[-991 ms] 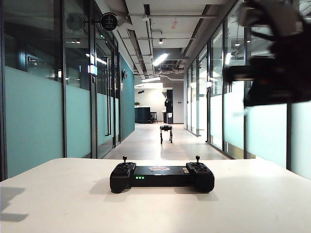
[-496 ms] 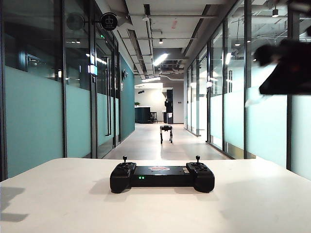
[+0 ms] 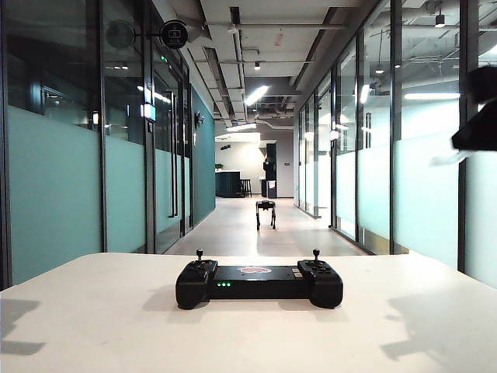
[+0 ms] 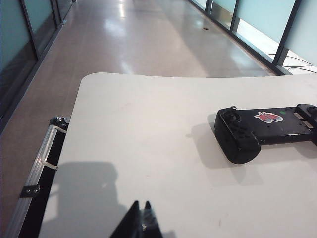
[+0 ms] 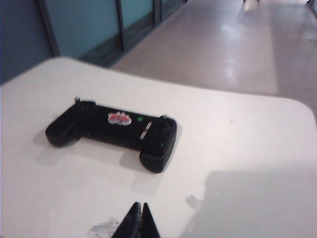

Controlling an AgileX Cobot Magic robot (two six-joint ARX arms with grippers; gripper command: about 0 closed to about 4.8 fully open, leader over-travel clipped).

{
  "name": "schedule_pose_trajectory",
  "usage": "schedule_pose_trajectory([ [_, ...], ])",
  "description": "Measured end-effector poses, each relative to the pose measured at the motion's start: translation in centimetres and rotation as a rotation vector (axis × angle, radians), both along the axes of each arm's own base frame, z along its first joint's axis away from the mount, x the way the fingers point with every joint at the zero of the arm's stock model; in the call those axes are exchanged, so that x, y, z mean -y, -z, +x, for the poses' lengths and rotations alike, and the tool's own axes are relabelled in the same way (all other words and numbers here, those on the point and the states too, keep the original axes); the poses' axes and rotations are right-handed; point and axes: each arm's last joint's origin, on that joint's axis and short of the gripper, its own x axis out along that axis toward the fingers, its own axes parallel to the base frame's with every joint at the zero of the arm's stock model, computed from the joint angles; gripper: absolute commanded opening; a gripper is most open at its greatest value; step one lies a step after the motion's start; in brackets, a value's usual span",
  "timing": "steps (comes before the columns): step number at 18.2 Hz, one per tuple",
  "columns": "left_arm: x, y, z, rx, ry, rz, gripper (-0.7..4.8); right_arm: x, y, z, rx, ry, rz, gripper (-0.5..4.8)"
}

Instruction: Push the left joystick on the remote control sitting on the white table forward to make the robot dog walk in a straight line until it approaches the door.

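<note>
Your remote control (image 3: 258,284) sits untouched on the white table (image 3: 93,326), both pincers well clear of it.

You see the left joystick (image 3: 199,254) standing upright on the controller's left handle, with nothing touching it. Your right pincer (image 5: 139,218) is closed, fingertips pressed together, holding nothing; it hangs above the table on the near side of the remote, well apart from it, and in the exterior view only a dark blur of that arm (image 3: 480,124) shows high at the right edge. Your left pincer (image 4: 140,218) is also closed and empty, hovering over bare table off the remote's left end, near the table's side edge. The robot dog (image 3: 265,211) stands far down the corridor (image 3: 256,233) beyond the table, in line with the remote.
</note>
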Motion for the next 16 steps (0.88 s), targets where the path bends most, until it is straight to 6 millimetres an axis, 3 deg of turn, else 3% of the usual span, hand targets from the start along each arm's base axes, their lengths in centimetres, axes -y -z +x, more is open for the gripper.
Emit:
schedule_pose_trajectory([
  [10,0.0,0.0,0.0,0.000,0.000,0.000,-0.05,2.6,1.4,-0.3,0.023,0.068,0.040,-0.01],
  [16,0.0,0.0,0.0,0.000,0.000,0.000,-0.05,4.5,1.0,-0.3,0.101,0.163,0.068,-0.01],
])
